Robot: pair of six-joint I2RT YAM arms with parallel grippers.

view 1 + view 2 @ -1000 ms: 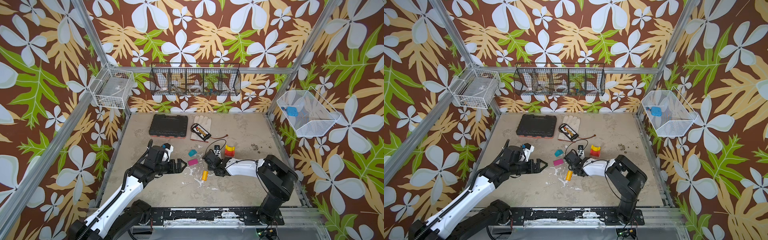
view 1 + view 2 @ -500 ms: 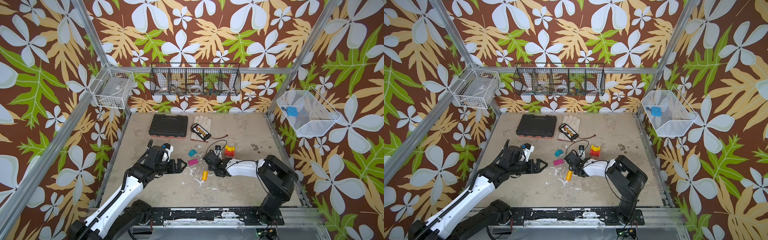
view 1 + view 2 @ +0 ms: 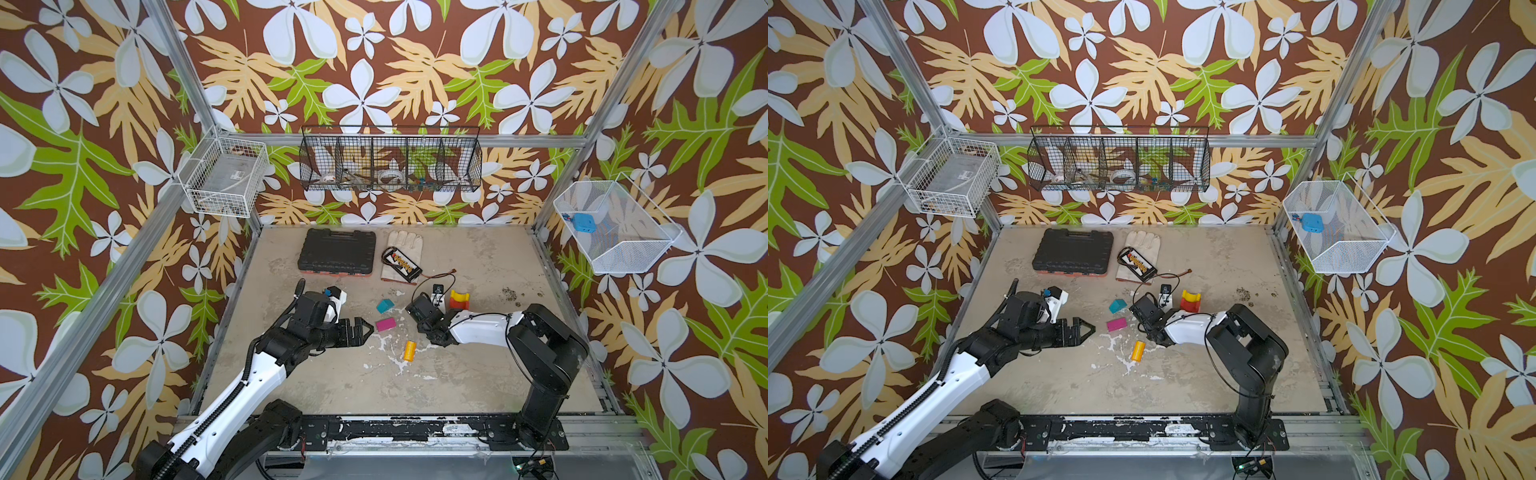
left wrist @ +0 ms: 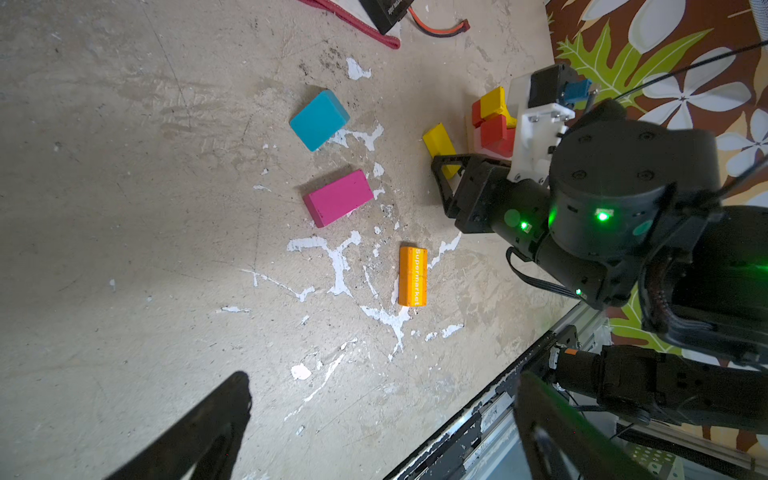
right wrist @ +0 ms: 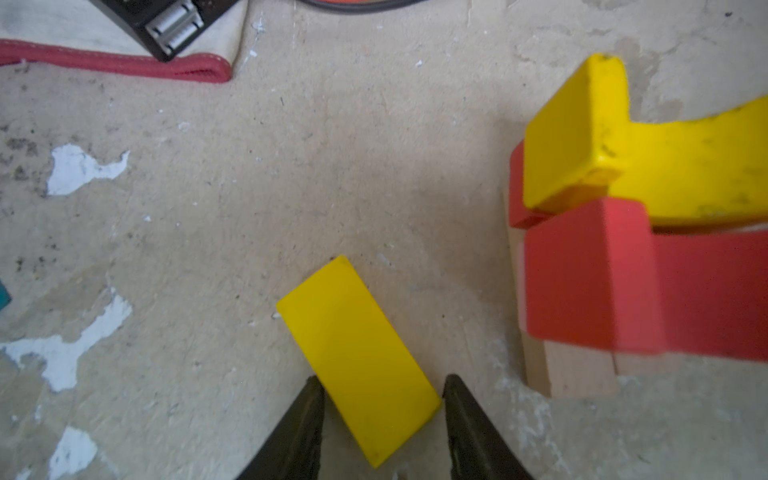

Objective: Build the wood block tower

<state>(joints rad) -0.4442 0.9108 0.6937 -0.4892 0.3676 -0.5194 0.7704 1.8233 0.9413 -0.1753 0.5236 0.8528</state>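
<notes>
Our right claw (image 5: 382, 380) straddles the yellow block (image 5: 357, 357), part-open to grip it for the tower (image 5: 594, 274) — left claw (image 3: 363, 329) wide, clear.

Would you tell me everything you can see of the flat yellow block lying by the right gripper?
The flat yellow block is a plain rectangular slab, painted glossy yellow, probably wood, with no markings. It lies flat on the table, skewed relative to the right gripper, whose fingers straddle one end without visibly clamping it. It sits apart from the tower and touches no other block.
</notes>
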